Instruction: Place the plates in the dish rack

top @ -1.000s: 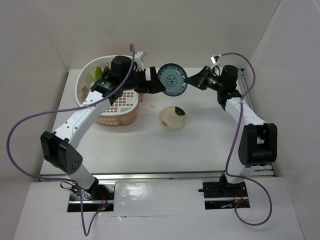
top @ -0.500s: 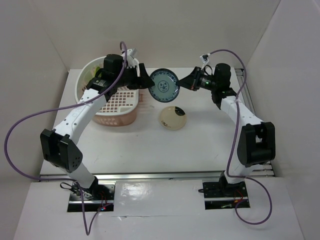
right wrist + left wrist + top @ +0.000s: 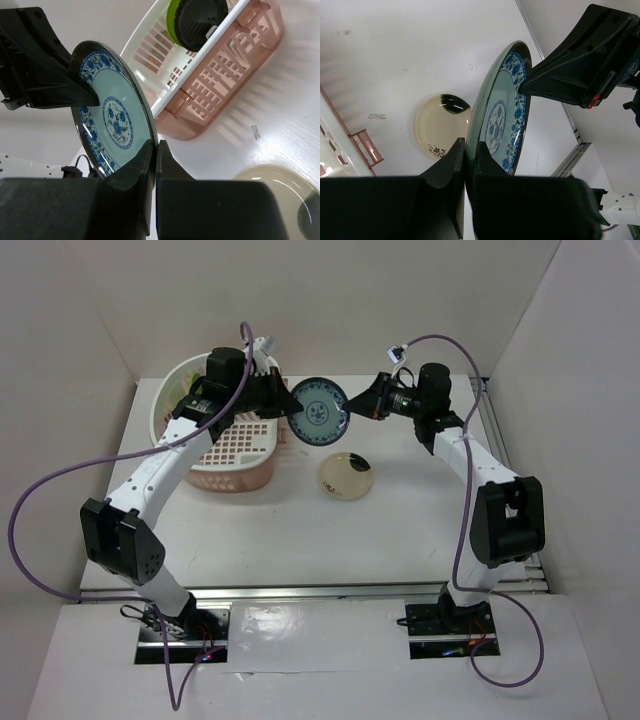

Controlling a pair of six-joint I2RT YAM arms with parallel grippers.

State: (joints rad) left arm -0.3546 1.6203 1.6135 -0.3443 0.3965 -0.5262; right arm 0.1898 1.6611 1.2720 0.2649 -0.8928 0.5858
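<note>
While left gripper (image 3: 469,150) and right gripper (image 3: 155,150) both grasp the blue plate (image 3: 320,412), white table (image 3: 400,530), plain white walls (image 3: 330,300).

The dish rack (image 3: 238,476) sits at the far left of the table (image 3: 300,530). In its rounded far end a first plate (image 3: 199,19) and a second plate (image 3: 172,22) stand on edge, side by side. Just right of the rack, up off the table, the patterned plate (image 3: 319,412) is held tilted, face up, between the left gripper (image 3: 290,407) and the right gripper (image 3: 353,410) (each clamped on its own side's rim). Nearer the arms, apart from the rack, the smudged plate (image 3: 347,476) lies flat.
</note>
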